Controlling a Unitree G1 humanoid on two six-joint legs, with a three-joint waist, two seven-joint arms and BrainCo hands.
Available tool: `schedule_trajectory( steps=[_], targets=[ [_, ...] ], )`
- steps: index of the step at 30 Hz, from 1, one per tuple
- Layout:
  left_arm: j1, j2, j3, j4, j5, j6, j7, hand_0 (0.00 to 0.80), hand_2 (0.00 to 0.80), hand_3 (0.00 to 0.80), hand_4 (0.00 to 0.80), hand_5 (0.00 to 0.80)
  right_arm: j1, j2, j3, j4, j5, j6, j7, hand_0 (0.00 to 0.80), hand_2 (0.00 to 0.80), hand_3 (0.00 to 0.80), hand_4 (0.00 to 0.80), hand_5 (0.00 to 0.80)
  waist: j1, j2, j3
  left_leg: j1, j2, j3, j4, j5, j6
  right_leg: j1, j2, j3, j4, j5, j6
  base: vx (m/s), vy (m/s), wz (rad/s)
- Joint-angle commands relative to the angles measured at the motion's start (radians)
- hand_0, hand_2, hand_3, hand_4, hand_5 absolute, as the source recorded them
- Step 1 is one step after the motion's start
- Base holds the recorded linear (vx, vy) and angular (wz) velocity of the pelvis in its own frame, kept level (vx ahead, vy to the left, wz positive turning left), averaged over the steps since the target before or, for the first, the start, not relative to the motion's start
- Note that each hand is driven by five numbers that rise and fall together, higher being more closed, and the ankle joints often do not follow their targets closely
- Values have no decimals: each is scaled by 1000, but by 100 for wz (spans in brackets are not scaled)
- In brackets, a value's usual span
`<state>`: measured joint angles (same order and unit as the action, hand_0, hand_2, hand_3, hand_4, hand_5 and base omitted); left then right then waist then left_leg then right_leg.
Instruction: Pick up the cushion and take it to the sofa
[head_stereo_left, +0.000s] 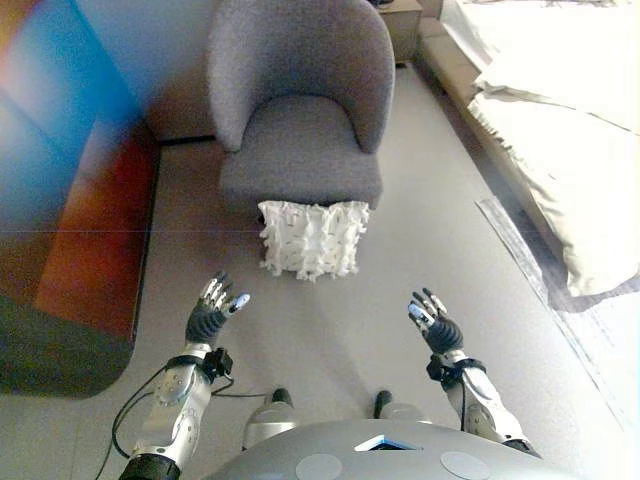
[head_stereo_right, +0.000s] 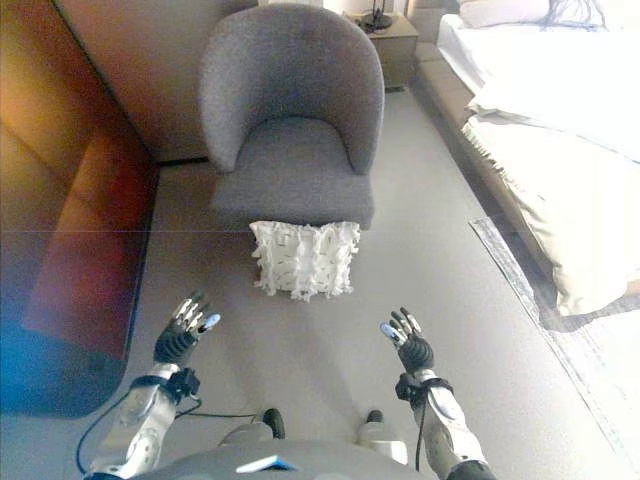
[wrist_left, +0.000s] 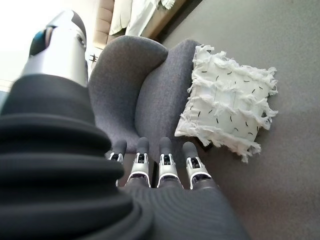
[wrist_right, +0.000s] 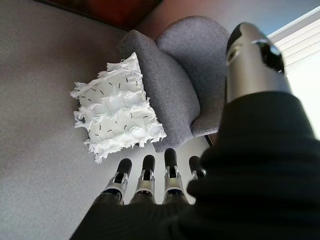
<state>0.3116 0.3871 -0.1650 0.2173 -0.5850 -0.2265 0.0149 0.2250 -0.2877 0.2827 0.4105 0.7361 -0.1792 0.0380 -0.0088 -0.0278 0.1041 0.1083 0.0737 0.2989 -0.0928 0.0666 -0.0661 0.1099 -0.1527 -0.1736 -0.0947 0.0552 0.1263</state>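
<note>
- White fringed cushion (head_stereo_left: 313, 238) stands upright on the grey carpet floor (head_stereo_left: 400, 290), leaning against the front of the grey armchair (head_stereo_left: 300, 100), touching its base.
- Armchair seat has nothing on it; the chair sits centre-far in the head views, w/ its curved back away from the robot.
- Left hand (head_stereo_left: 212, 305) is raised over the floor, near side of the cushion & to its left, well apart from it. Fingers straight & spread, palm facing inward, holding nothing.
- Right hand (head_stereo_left: 432, 318) mirrors it on the right side, also short of the cushion. Fingers extended & loose, nothing in its grasp.
- Wrist views agree: each hand's fingers (wrist_left: 165, 167) point toward cushion & chair, no contact w/ either.
- Bed (head_stereo_left: 560, 110) w/ pale bedding runs along the right side; a rug edge (head_stereo_left: 520, 250) lies on the floor beside it.
- Dark wood furniture (head_stereo_right: 90, 240) on the left wall side.
- Small nightstand (head_stereo_right: 385, 40) behind the chair, by the bed.
</note>
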Motion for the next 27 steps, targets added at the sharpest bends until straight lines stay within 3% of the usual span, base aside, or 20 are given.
schedule_trajectory(
  steps=[1, 27],
  targets=[
    [-40, -5, 53, -17, -24, -58, -17, 0, 0, 0, 0, 0, -37, 14, -15, -68, -7, -15, 24, 0, 0, 0, 0, 0, 9, 0, 6, 18, -1, -55, 5, -83, 14, -2, 48, -59, 7, -35, -8, 0, 0, 0],
    [-47, -26, 32, 9, -48, -71, -7, 0, 0, 0, 0, 0, -11, 34, -20, -62, 2, 12, 9, 0, 0, 0, 0, 0, 1, -3, 0, 22, -32, -52, 5, -103, 37, -9, 19, -60, 12, -18, 13, 2, 39, 0]
  ],
)
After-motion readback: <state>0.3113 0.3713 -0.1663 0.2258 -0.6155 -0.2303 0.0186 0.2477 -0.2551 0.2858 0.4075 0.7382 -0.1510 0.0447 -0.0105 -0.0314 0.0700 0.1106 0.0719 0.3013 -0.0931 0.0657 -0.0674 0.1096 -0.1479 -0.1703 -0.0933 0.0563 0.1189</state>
